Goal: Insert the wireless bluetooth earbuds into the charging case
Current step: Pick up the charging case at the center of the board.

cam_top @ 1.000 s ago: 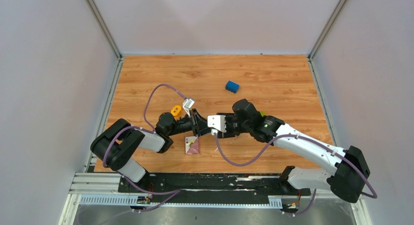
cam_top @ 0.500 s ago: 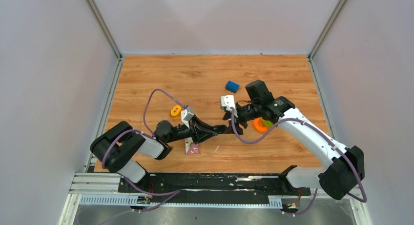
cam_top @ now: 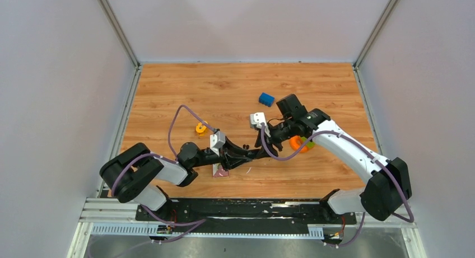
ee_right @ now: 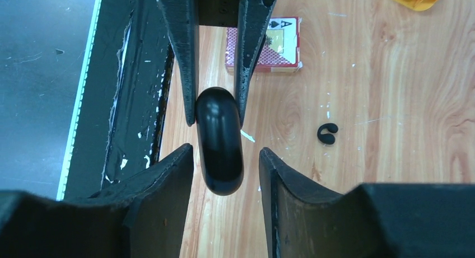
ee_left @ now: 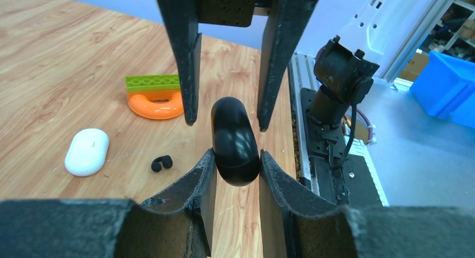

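Probably light, hard and slippery, the glossy black charging case hangs over the worktop (cam_top: 224,84) toward its near edge, clamped at one end by the left gripper (ee_left: 236,157), while the right gripper (ee_right: 224,151) stands with jaws apart around its free end, the sensible hold; the white case (ee_left: 87,151) lies on the worktop nearby.

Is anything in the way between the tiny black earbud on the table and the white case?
No. In the left wrist view, only bare table lies between the earbud and the white case.
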